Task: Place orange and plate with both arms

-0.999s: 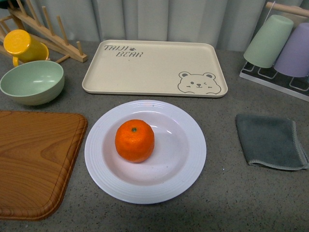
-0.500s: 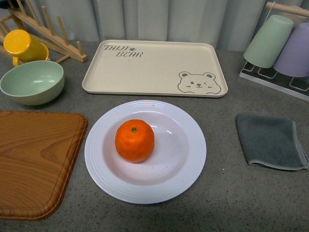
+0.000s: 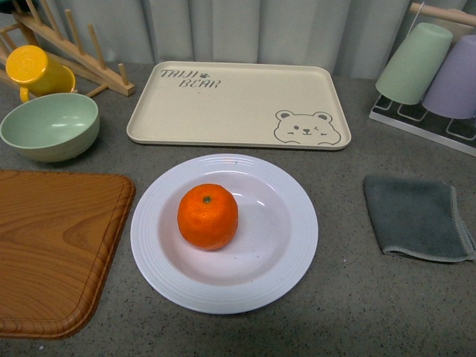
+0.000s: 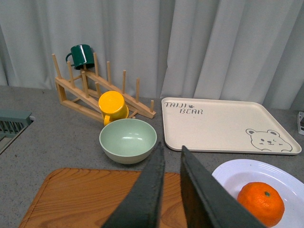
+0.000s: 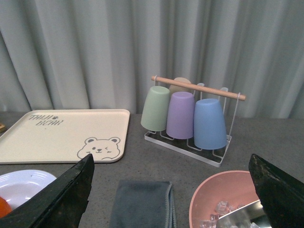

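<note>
the orange (image 3: 207, 216) sits stem-up in the shallow centre of the plate (image 3: 301, 238), a little left of middle. the plate lies on the grey counter (image 3: 349, 305), between a wooden board (image 3: 52, 245) and a grey cloth (image 3: 416, 217), with the bear tray (image 3: 230, 104) just behind. the 2 fingers of the left gripper (image 4: 171, 148) are almost together, gripping nothing. the right gripper (image 5: 171, 159) is spread wide.

Bright orange (image 3: 207, 216) on white ridged plate (image 3: 286, 264).
</note>
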